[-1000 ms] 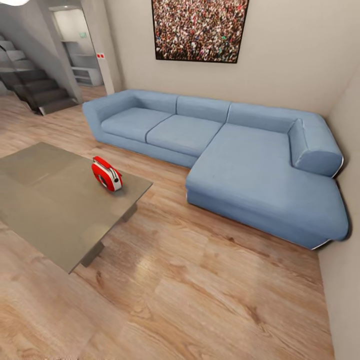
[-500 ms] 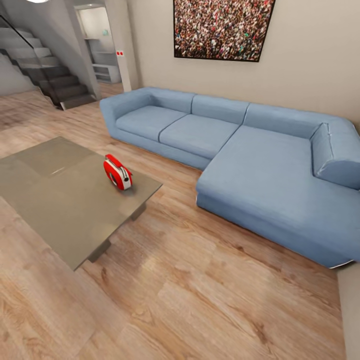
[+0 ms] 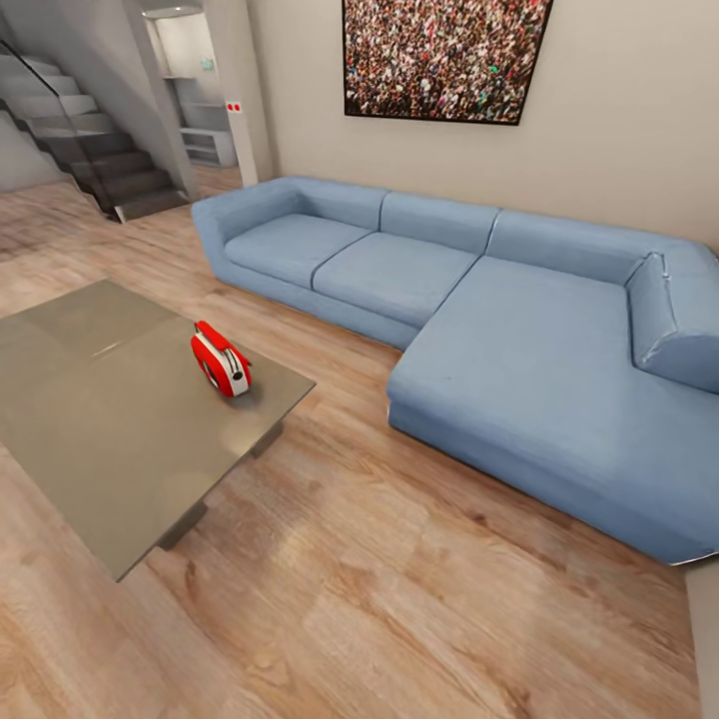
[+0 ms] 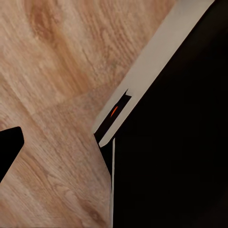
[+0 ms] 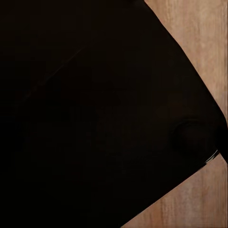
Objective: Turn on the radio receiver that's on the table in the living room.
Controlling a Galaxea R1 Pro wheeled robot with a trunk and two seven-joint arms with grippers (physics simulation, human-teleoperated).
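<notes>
- This is a home living room: a big light-blue sectional sofa [image 3: 479,310] and a low grey coffee table [image 3: 90,419].
- Wood plank floor [image 3: 419,599], framed picture [image 3: 444,55], staircase [image 3: 80,150].

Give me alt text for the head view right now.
A red radio receiver stands near the corner of a low grey table, with a light-blue sectional sofa beyond it on wood plank floor. Stairs and a framed picture behind.

Black robot body [image 5: 85,114] over wood floor [image 5: 199,42]
</notes>
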